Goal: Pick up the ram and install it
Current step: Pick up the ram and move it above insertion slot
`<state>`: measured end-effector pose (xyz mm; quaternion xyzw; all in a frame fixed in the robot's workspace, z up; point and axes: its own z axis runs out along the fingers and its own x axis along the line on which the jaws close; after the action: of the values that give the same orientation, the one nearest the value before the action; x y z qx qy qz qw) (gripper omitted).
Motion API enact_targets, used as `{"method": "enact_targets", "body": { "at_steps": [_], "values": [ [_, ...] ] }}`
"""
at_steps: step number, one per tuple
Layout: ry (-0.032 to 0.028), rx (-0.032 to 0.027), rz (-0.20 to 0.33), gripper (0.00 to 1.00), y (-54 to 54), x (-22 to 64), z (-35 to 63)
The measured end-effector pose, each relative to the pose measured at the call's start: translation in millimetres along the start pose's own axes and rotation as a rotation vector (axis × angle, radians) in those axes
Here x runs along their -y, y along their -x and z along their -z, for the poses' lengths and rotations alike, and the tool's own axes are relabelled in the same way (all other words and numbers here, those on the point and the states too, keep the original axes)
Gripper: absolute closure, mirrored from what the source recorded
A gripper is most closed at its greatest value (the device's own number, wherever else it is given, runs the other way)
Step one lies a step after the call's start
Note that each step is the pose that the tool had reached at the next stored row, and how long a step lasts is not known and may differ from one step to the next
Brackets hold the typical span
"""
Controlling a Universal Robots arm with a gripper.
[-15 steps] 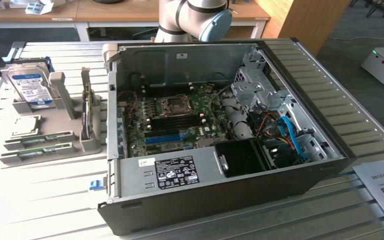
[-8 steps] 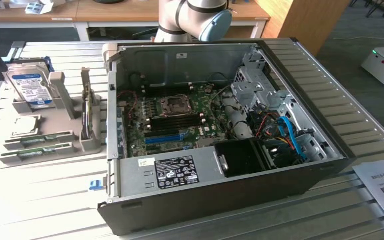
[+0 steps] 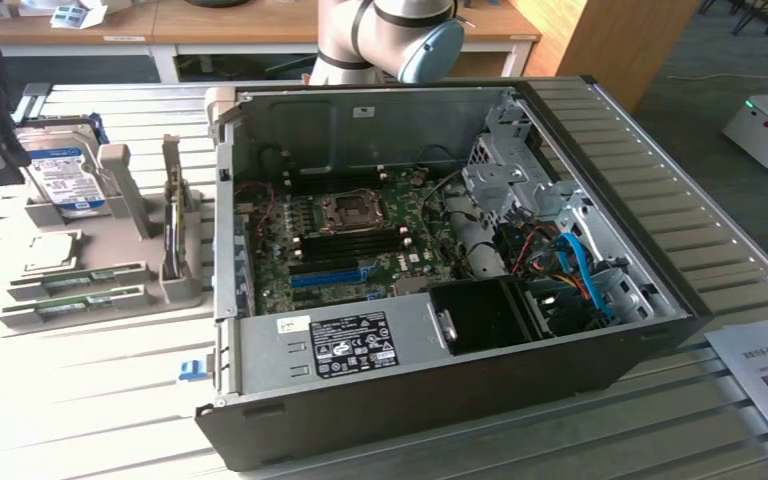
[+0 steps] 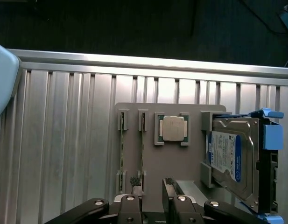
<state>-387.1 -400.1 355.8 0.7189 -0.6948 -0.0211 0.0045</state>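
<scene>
The gripper (image 4: 151, 185) is hovering above the grey holder (image 4: 153, 163) with its jaws standing part open and nothing between them. Both of its toothed fingertips (image 4: 134, 182) are sitting well above the ram (image 4: 142, 149), not touching it as far as I can judge. The ram is standing on its long edge in end clips, between a second stick (image 4: 122, 154) and the processor (image 4: 172, 128); the hard drive (image 4: 232, 158) is sitting beyond the processor. In the exterior view the holder is lying at about nine o'clock from the computer case (image 3: 491, 400), well apart from the motherboard (image 3: 357, 240) inside it.

I am judging the stick to be light and stiff but fragile — a thin board with small chips. It is probably asking for a pinch across its two flat faces near the middle of the upper edge, square on, since a skewed grip could be levering it against the clips.

Seen edge-on, the ram is showing as little more than a thin line, so its label and chips are staying hidden. The gripper's finger bases are being cut off, and the memory slots are getting lost among the dark parts of the board — which one is free I cannot tell
</scene>
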Motion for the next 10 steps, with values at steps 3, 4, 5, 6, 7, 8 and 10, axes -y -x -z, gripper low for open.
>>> {"method": "enact_targets", "body": {
  "at_steps": [3, 4, 5, 6, 7, 8, 10],
  "values": [
    [0.0000, -0.0001, 0.000, 0.69, -0.2, 0.4, -10.2],
    [0.0000, 0.0000, 0.000, 0.69, -0.3, 0.5, -11.9],
    [0.0001, 0.0000, 0.000, 0.69, -0.3, 0.5, -13.4],
    [0.0000, 0.0000, 0.000, 0.69, -0.4, 0.6, -15.0],
    [0.0001, -0.0001, 0.000, 0.69, -0.4, 0.6, -16.5],
    [0.0000, 0.0000, 0.000, 0.69, -0.4, 0.7, -18.1],
    [0.0000, 0.0000, 0.000, 0.69, -0.5, 0.8, -21.1]
  ]
}}
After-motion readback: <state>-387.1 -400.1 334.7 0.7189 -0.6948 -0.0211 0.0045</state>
